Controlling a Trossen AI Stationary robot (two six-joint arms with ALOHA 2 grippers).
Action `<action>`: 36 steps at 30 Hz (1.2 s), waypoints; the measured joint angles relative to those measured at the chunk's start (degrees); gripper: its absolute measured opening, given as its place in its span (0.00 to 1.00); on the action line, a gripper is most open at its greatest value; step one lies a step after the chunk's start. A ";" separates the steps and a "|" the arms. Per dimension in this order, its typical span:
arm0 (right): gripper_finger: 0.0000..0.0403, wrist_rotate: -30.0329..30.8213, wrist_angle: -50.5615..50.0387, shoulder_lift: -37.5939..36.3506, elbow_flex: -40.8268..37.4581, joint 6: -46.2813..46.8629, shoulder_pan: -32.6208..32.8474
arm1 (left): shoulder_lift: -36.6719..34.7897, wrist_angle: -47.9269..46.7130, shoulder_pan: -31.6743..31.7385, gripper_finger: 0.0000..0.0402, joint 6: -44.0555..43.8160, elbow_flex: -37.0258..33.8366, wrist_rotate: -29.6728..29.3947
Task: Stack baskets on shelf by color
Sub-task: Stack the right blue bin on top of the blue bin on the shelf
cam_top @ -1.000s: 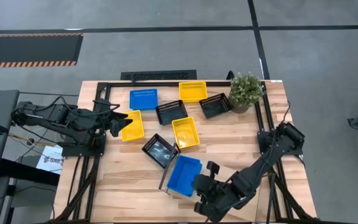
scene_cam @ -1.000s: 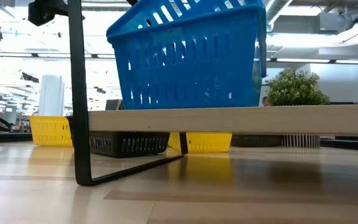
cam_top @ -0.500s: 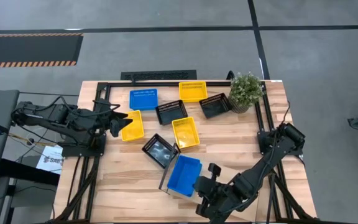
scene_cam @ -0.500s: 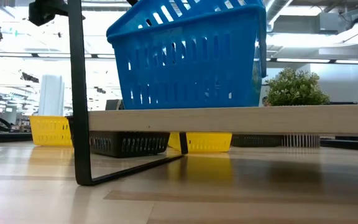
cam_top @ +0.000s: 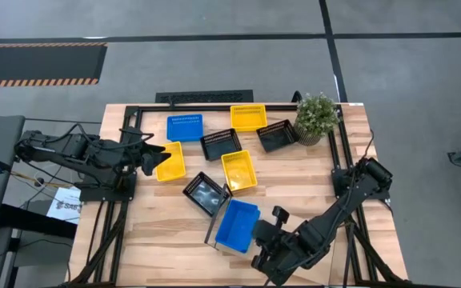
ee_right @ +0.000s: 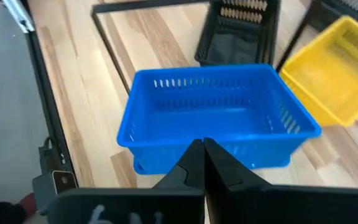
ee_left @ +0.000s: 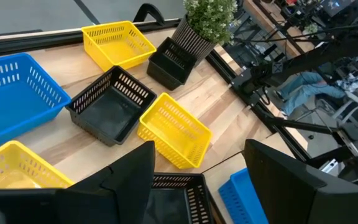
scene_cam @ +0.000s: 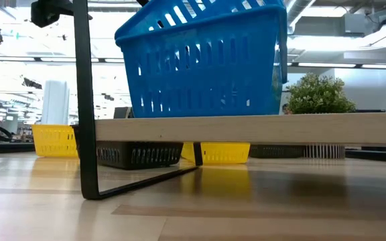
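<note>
Slotted blue plastic basket (cam_top: 237, 225) sits on flat light-wood shelf (scene_cam: 246, 128).

Place: robot lab/workshop | evidence — grey taped floor (cam_top: 214, 56), hazard striping (cam_top: 38, 80), black rig frames (ee_left: 278, 124).

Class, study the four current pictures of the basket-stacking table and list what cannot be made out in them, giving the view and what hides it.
1. High view: the shelf is mostly covered by the blue basket on it.
2. Low view: the right arm is out of frame; the shelf board hides the upper parts of the baskets behind.
3. Left wrist view: the left gripper blocks the near black basket.
4. High view: the right gripper has fingers too small to read.
</note>
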 joint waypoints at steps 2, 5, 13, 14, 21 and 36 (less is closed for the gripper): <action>0.02 0.00 -1.20 0.12 0.00 2.23 0.00 | 0.00 0.06 0.01 0.59 0.01 0.00 0.00; 0.03 -0.14 -1.81 1.17 -0.05 4.28 0.00 | 0.00 0.37 0.01 0.59 0.33 0.00 0.02; 0.03 -3.35 -0.67 5.31 -0.02 4.43 -0.54 | 0.00 0.35 0.01 0.59 0.31 0.00 0.04; 0.03 -3.35 -0.81 5.70 -0.07 4.39 -0.66 | 0.04 0.41 0.01 0.59 0.31 0.00 0.07; 0.04 -4.31 -0.71 9.61 -0.04 2.33 -1.96 | 0.02 0.83 -0.01 0.59 0.26 0.00 0.11; 0.03 -2.16 -0.68 4.14 0.00 2.25 -1.62 | 0.02 0.84 0.01 0.59 -0.51 0.00 0.13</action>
